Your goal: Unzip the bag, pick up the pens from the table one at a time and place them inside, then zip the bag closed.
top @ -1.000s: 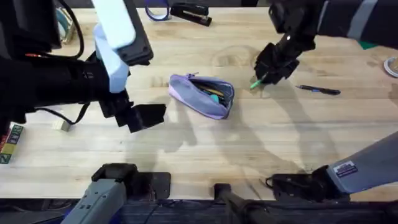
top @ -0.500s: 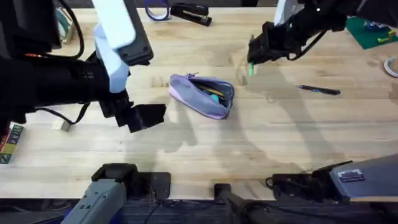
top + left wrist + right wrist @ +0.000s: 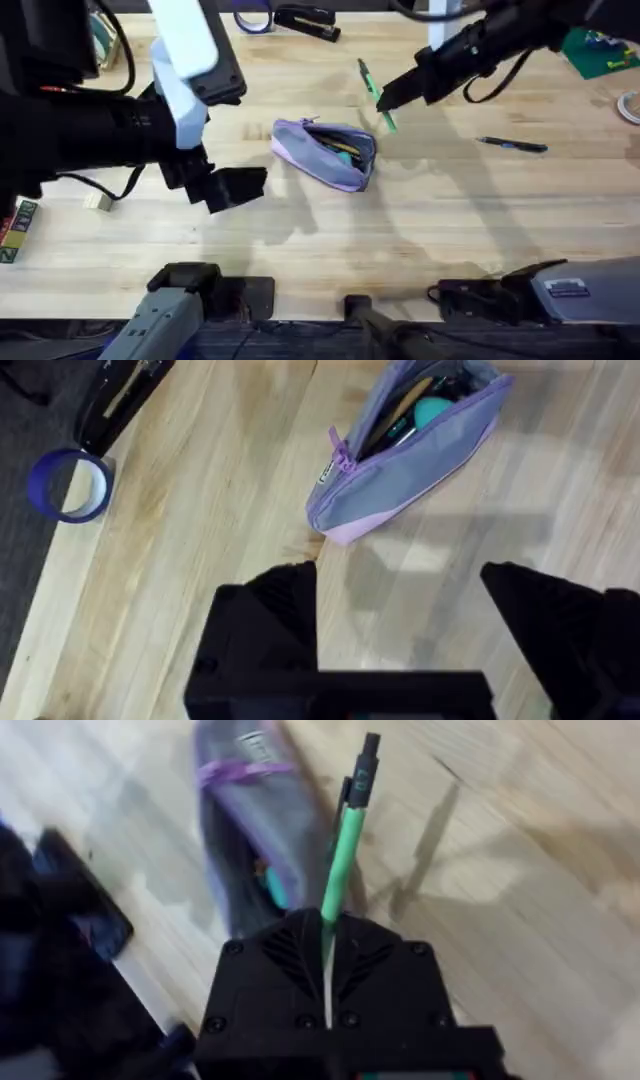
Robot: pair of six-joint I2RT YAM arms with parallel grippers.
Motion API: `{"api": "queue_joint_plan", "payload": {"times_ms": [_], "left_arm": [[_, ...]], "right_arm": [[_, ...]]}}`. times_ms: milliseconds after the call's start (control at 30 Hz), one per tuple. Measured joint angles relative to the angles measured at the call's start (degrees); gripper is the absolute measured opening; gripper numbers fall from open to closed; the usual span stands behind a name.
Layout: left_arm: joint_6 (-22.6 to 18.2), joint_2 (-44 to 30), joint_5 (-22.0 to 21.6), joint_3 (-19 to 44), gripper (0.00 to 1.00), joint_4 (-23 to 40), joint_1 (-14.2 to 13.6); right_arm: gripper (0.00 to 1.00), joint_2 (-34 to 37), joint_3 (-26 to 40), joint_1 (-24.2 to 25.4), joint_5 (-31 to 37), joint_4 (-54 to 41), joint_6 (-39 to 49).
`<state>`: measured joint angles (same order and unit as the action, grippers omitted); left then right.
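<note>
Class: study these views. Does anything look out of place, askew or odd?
Nothing is spilled or damaged. The bag lies unzipped and askew on the table; the right end effector holds the green pen aloft.

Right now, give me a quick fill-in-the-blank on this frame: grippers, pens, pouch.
1. The right gripper is shut on the ____ pen.
2. The pencil pouch's zipper is ____.
3. The dark pen lies on the ____.
4. The left gripper is ____, holding nothing.

Missing words: green; open; table; open
</note>
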<state>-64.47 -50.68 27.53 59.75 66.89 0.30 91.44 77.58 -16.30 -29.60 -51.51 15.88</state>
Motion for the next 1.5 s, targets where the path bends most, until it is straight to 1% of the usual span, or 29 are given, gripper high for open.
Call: {"api": "queue_joint_plan", "payload": {"times_ms": [133, 233, 400, 633, 833, 1133, 1300, 1500], "left_arm": [[0.0, 0.0, 0.0, 0.0, 0.993, 0.0, 0.0], [0.0, 0.0, 0.0, 0.0, 0.993, 0.0, 0.0], [0.0, 0.0, 0.0, 0.0, 0.993, 0.0, 0.0], [0.0, 0.0, 0.0, 0.0, 0.994, 0.0, 0.0], [0.0, 0.0, 0.0, 0.0, 0.994, -0.02, 0.0], [0.0, 0.0, 0.0, 0.0, 0.992, 0.0, 0.0], [0.0, 0.0, 0.0, 0.0, 0.993, -0.01, 0.0], [0.0, 0.0, 0.0, 0.0, 0.993, 0.0, 0.0]], "right_arm": [[0.031, -4.18, 0.0, -2.23, -0.49, -0.86, 6.06], [0.031, -6.47, 0.0, -3.5, -0.44, -1.57, 8.58], [0.033, -6.82, 0.02, -5.73, 0.25, -6.09, 12.38], [0.033, -6.81, 0.02, -10.86, 6.2, -6.16, 15.1], [0.033, -4.28, 0.04, -13.95, 9.1, -5.09, 16.08], [0.033, 1.23, 0.04, -15.03, 10.25, -4.47, 16.79], [0.033, 1.53, 0.04, -16.95, 10.6, -7.24, 20.61], [0.033, 1.53, 0.04, -17.8, 14.47, -8.44, 22.84]]}}
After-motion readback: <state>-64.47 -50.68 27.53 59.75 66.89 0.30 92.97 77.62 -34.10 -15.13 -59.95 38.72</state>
